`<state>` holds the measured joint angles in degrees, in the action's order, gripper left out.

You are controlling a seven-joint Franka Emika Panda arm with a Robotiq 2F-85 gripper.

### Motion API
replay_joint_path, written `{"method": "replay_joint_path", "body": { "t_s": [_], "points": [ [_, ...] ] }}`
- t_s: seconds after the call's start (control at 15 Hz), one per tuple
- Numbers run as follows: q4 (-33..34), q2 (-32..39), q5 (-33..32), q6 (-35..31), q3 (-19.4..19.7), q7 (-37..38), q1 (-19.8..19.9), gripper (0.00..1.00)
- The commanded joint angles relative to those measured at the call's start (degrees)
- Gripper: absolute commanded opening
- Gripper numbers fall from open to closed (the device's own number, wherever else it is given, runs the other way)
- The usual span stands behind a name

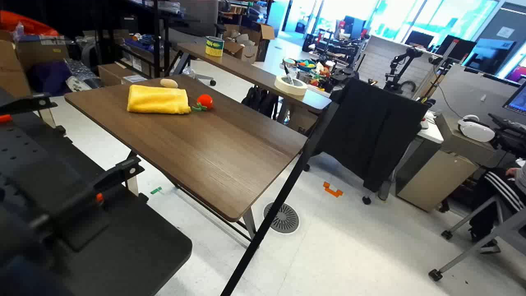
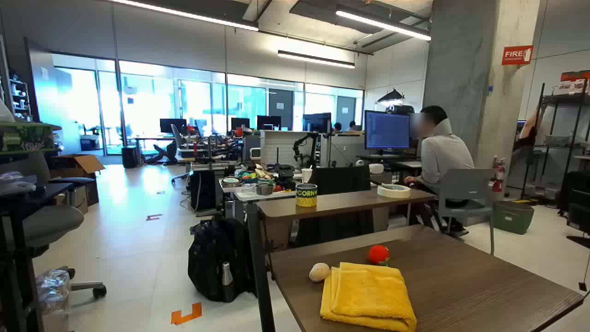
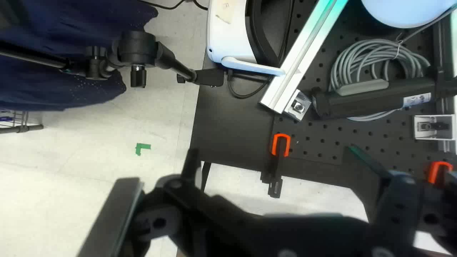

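A bench (image 3: 232, 125) filled the wrist view's upper right; only there the claw (image 3: 273, 153) showed, low in frame, jaws wide apart. A towel (image 1: 158, 100), unseen there, lay upper left in an exterior view. Beyond the jaws, near the wrist view's centre, sat a clamp (image 3: 274, 175).

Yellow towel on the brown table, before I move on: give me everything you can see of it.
The yellow towel looks like soft, fuzzy terry cloth, plain in colour, folded into a thick, roughly rectangular pad with stacked layers and a rounded fold. It lies flat on the brown table, toward one end. A pale egg-shaped object and a red tomato-like object sit close beside it; whether either touches it is unclear.
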<state>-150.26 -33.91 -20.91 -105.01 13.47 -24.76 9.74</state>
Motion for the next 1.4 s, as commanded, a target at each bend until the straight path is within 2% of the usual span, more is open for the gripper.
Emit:
{"method": "replay_joint_path", "body": {
  "t_s": [0.0,0.67,0.8,0.93,1.0,1.13,1.2,1.27,1.33],
  "points": [
    [0.13,-0.06,-0.13,0.26,0.32,0.16,-0.42,1.00],
    [0.13,-0.06,-0.13,0.26,0.32,0.17,-0.42,1.00],
    [-0.62,2.87,2.39,-7.27,1.06,3.83,-1.00,1.00],
    [-0.38,9.74,5.29,-18.18,1.59,6.89,-1.89,1.00],
    [-0.19,10.96,7.45,-23.03,3.78,9.27,-5.06,1.00],
    [0.63,18.54,14.68,-33.44,1.94,11.05,-4.92,1.00],
    [0.92,22.77,18.27,-37.17,2.52,9.99,-6.13,1.00],
    [-1.53,14.86,13.99,-31.65,0.59,9.17,-3.32,1.00],
    [-1.31,18.15,16.09,-34.68,0.47,9.26,-3.92,1.00]
  ]
}}
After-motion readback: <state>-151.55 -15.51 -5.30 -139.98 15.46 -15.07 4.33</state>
